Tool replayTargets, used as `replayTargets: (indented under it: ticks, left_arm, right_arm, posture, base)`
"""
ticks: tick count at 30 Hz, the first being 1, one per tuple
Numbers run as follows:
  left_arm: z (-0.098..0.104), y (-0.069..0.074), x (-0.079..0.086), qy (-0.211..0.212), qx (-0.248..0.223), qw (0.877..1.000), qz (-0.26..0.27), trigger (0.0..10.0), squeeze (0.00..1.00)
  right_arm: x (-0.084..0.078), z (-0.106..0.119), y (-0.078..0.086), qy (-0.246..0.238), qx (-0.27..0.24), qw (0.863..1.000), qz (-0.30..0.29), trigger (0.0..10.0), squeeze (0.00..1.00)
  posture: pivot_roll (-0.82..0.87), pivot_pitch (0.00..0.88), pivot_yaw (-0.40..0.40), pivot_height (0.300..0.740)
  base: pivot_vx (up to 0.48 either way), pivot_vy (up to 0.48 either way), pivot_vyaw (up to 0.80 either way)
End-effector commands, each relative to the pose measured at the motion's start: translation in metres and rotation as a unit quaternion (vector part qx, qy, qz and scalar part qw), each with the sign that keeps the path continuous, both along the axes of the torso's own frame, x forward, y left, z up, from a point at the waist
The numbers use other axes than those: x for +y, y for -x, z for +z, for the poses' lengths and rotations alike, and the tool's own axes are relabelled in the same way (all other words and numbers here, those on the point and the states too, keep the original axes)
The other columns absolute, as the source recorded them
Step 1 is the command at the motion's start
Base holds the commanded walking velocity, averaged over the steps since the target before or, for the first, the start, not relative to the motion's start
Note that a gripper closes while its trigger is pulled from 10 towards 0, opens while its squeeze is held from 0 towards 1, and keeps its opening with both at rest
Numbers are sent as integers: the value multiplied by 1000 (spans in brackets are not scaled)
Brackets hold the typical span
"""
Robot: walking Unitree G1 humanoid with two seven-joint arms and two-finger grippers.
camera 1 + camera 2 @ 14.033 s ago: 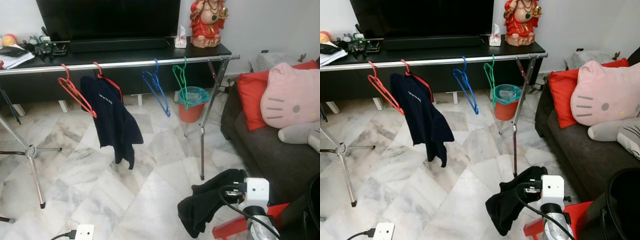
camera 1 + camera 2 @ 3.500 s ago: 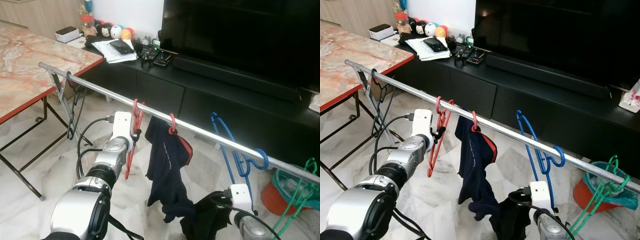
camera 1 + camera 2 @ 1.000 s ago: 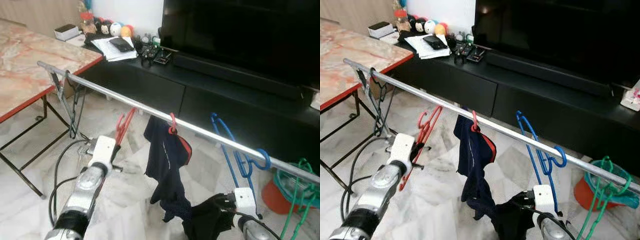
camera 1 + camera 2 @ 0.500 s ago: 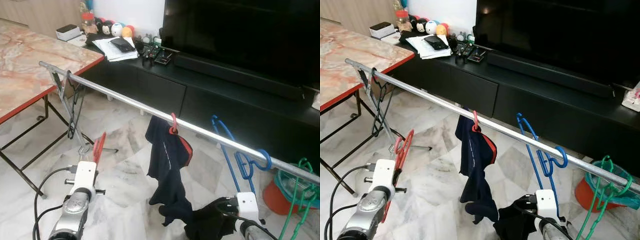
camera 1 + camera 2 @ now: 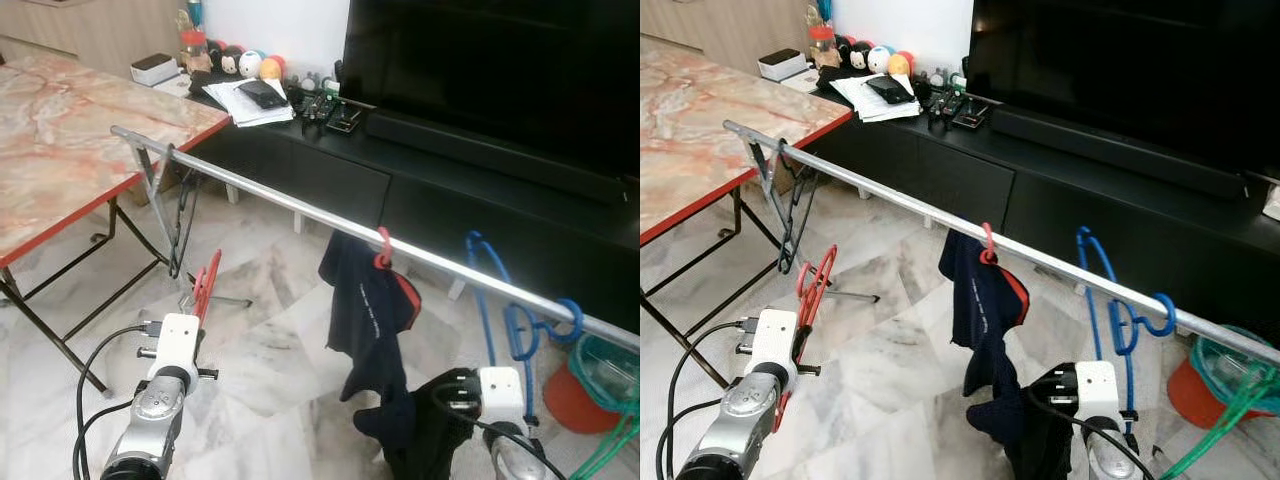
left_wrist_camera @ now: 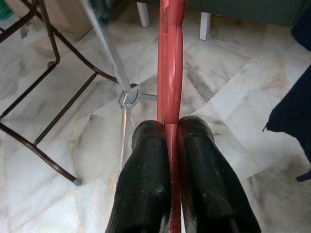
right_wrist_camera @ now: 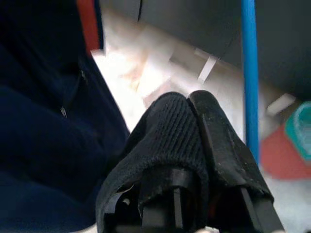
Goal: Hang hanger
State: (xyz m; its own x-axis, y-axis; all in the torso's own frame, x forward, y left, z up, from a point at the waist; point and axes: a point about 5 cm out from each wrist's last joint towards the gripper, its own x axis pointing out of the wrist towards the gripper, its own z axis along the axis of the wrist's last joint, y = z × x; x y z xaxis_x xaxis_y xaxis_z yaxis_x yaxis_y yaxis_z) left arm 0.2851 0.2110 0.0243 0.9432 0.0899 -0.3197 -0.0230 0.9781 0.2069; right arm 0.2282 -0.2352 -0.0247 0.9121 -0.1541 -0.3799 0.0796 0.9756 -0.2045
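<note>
Red hanger inside left gripper

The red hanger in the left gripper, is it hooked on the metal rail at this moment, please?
No, the red hanger is pinched in the left gripper down low, clear of the rail.

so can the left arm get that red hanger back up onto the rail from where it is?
Probably yes. The left gripper is shut on the red hanger, below the rail. The stretch of rail above it, left of the navy shirt, is bare.

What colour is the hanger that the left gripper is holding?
Red. The hanger shows best in the left wrist view, clamped between the left gripper fingers.
</note>
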Motion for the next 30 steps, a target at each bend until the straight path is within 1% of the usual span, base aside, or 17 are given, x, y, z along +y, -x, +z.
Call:
replayTargets:
  ticks: [1,3,7,13,19,27,30]
  left_arm:
    - [4,-3,-5,1,-11,1000,-13,10000,0]
    - [3,-2,-7,1,-11,1000,-18,10000,0]
    - [3,-3,-8,0,-12,1000,-25,10000,0]
    - [4,-4,-9,1,-12,999,-38,10000,0]
    - [5,-4,-12,5,-16,999,-47,10000,0]
    - [7,-4,-12,5,-24,999,-49,10000,0]
    - [10,-5,-12,5,-34,998,-53,10000,0]
  right_arm:
    - [-3,8,-3,17,-28,999,1,10000,0]
    - [-3,9,-2,28,-35,999,1,10000,0]
    - [-3,7,1,32,-36,999,-3,10000,0]
    - [-1,3,5,34,-21,999,-4,10000,0]
    - [-2,2,5,36,-18,999,-15,10000,0]
    - [-6,2,6,45,-12,999,-25,10000,0]
    - [-11,7,2,43,-24,998,-38,10000,0]
  posture:
    - [-67,0,-32,740]
    - [-65,0,-32,740]
    - [-69,0,-29,740]
    - [-66,0,-29,740]
    - [-65,0,-31,740]
    - [-62,0,-32,740]
    - [-66,0,-28,740]
  base:
    - [0,285,0]
    - [0,285,0]
    - [0,286,0]
    - [0,282,0]
    - [0,279,0]
    - [0,0,0]
    - [0,0,0]
